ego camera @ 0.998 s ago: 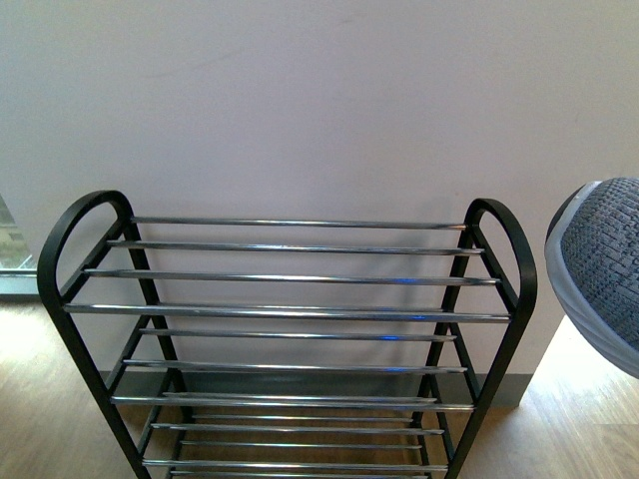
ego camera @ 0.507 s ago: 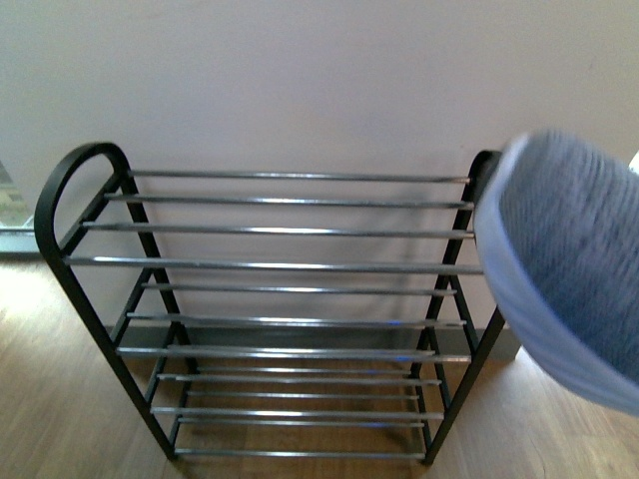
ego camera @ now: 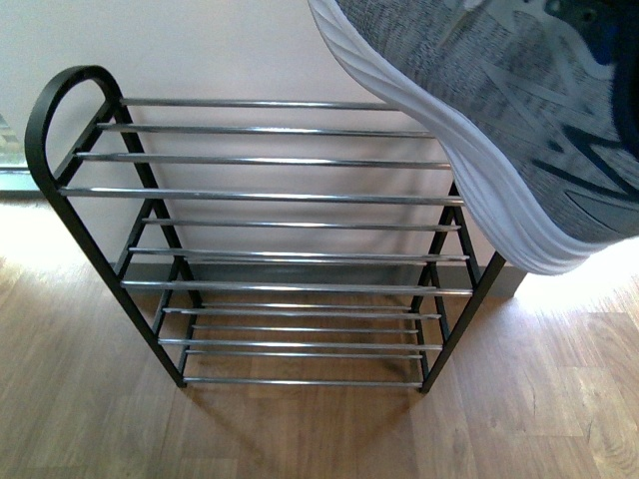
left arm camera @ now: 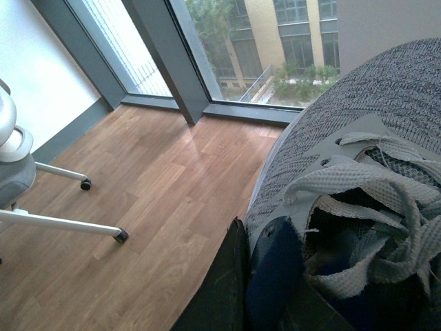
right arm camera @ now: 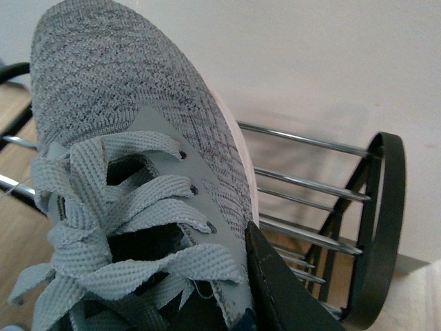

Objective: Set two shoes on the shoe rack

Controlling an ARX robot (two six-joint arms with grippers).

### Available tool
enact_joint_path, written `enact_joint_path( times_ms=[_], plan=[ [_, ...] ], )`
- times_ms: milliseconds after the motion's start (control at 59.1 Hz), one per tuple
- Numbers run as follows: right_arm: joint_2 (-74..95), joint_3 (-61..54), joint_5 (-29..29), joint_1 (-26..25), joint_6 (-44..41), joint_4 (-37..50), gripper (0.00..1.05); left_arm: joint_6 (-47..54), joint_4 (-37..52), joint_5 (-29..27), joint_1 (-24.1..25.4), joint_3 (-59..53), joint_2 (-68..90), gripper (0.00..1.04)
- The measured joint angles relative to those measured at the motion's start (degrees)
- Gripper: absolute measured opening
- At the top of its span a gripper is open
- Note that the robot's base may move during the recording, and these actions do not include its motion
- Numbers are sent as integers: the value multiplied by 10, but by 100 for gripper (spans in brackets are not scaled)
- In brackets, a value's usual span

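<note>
The shoe rack [ego camera: 270, 197] stands against the wall, black frame with chrome bars, all tiers bare. One grey sneaker [ego camera: 519, 110] with a thick white sole hangs in the air over the rack's right end and hides that arch. In the right wrist view my right gripper [right arm camera: 227, 303] is shut on the collar of a grey sneaker [right arm camera: 117, 89], toe pointing towards the shoe rack [right arm camera: 377, 227]. In the left wrist view my left gripper [left arm camera: 265, 289] is shut on the collar of the other grey sneaker [left arm camera: 358, 138], held above the floor. Neither arm shows in the front view.
A wooden floor [ego camera: 300, 429] lies in front of the rack, with a white wall [ego camera: 200, 50] behind it. In the left wrist view an office chair base [left arm camera: 41, 214] on castors and a floor-length window [left arm camera: 241, 48] are visible.
The sneaker has swung from the right edge up and leftward across the top right. The front view has tilted down, so the rack now shows down to its feet.
</note>
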Motion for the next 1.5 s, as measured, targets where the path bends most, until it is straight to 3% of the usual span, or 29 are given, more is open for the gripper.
enact_joint_path(
  times_ms=[355, 659, 913, 1099, 1285, 1387, 1437, 1505],
  plan=[
    [177, 170, 76, -32, 68, -80, 1, 0, 0, 0, 0, 0, 0, 2],
    [269, 287, 84, -57, 169, -199, 1, 0, 0, 0, 0, 0, 0, 2],
    [285, 309, 107, -58, 164, -193, 2, 0, 0, 0, 0, 0, 0, 2],
    [266, 290, 71, -59, 147, -156, 29, 0, 0, 0, 0, 0, 0, 2],
    [178, 237, -41, -80, 95, -216, 59, 0, 0, 0, 0, 0, 0, 2],
    [112, 192, -42, -106, 44, -196, 75, 0, 0, 0, 0, 0, 0, 2],
    [80, 155, -40, -122, 21, -128, 73, 0, 0, 0, 0, 0, 0, 2],
    [31, 73, -39, -139, 1, 38, 63, 0, 0, 0, 0, 0, 0, 2]
  ],
)
